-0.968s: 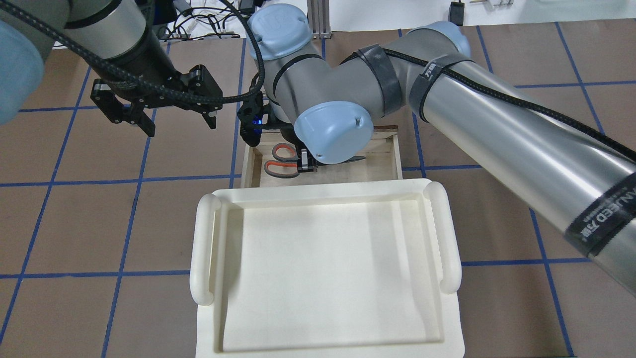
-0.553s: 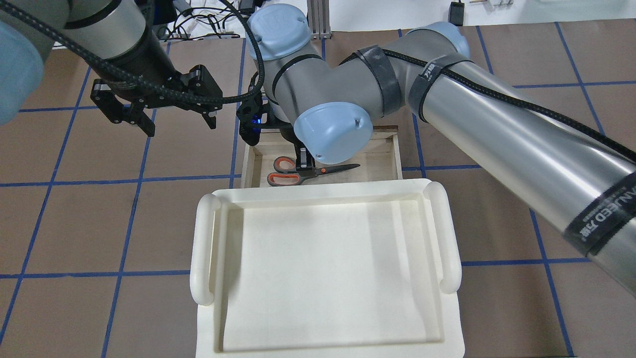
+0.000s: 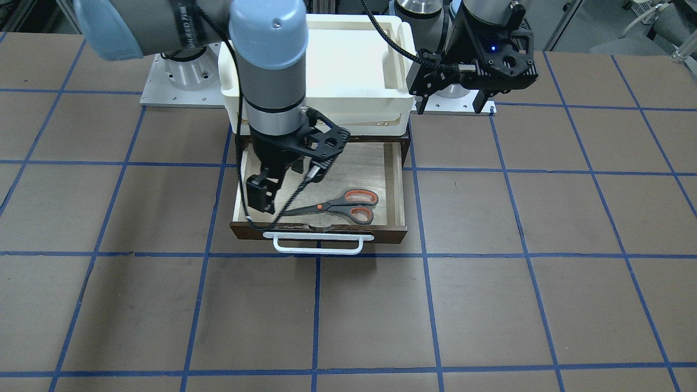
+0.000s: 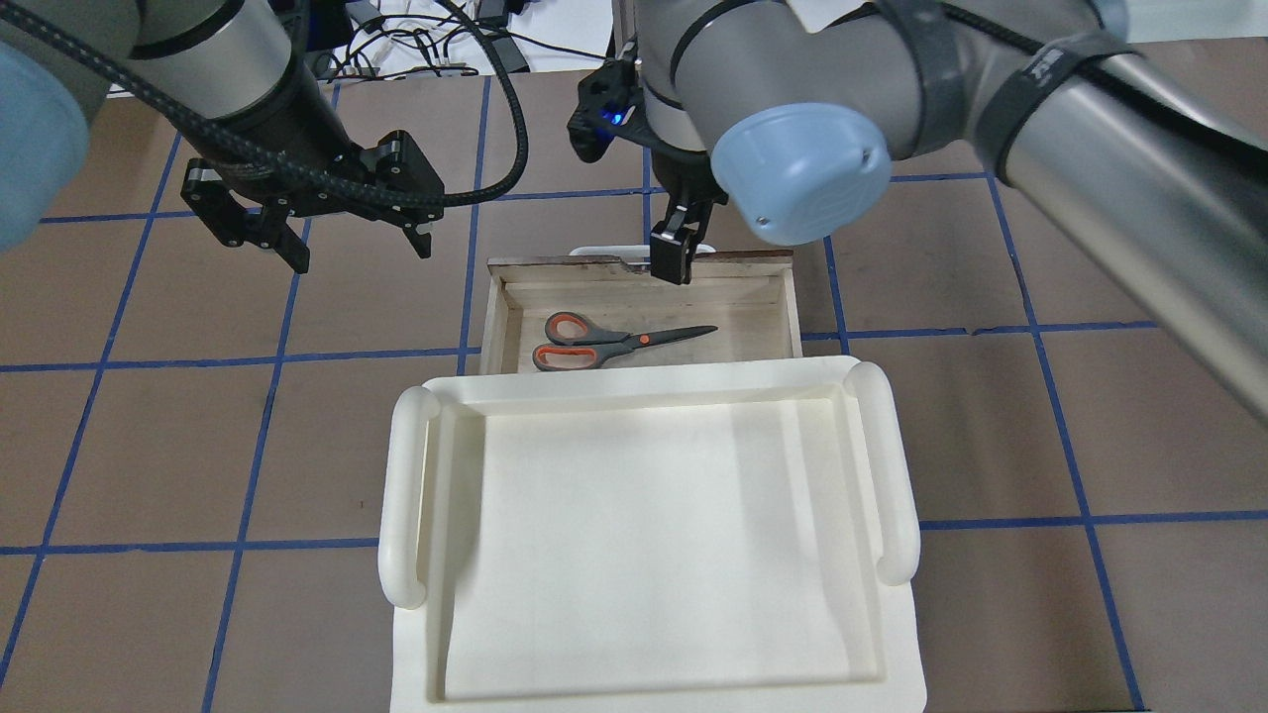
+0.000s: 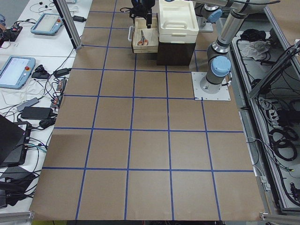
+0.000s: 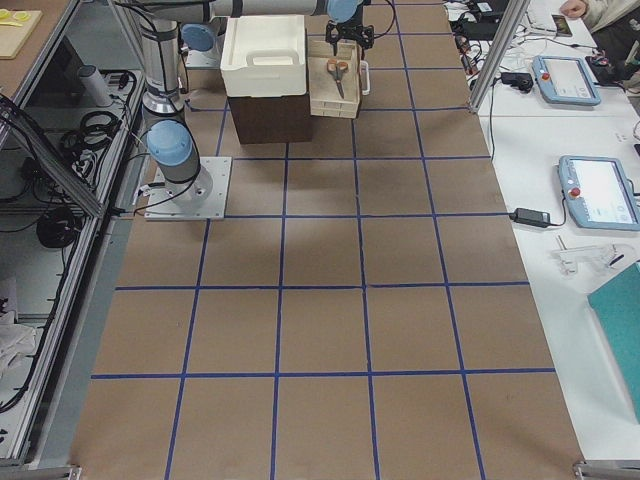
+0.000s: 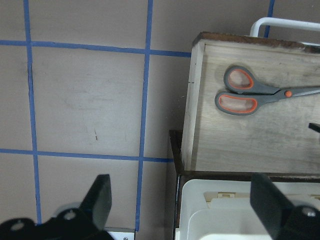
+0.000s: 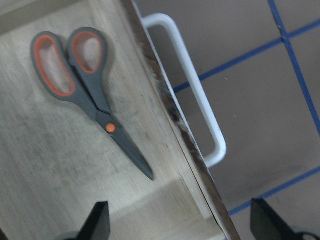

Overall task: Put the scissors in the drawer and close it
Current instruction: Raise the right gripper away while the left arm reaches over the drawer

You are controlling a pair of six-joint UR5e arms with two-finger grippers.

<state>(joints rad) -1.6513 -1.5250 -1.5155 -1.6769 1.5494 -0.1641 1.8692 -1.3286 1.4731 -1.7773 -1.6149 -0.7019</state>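
The scissors (image 3: 348, 204), grey with orange-red loops, lie flat on the pale floor of the open drawer (image 3: 394, 179); they also show in the overhead view (image 4: 604, 342) and both wrist views (image 7: 250, 95) (image 8: 85, 85). The drawer's dark front carries a white bar handle (image 3: 318, 243). My right gripper (image 3: 286, 188) is open and empty, above the drawer near its front edge (image 4: 672, 255), with the handle (image 8: 200, 105) under its camera. My left gripper (image 4: 359, 248) is open and empty, in the air beside the drawer (image 7: 250, 145).
A white plastic tray (image 4: 406, 495) sits on top of the dark cabinet that holds the drawer, and shows in the front view (image 3: 400, 60) too. Brown table mat with blue grid lines (image 3: 425, 305) lies all around.
My right gripper has let go of the scissors, which now lie flat in the drawer. It has risen and moved out toward the drawer's front edge. The left arm has not moved.
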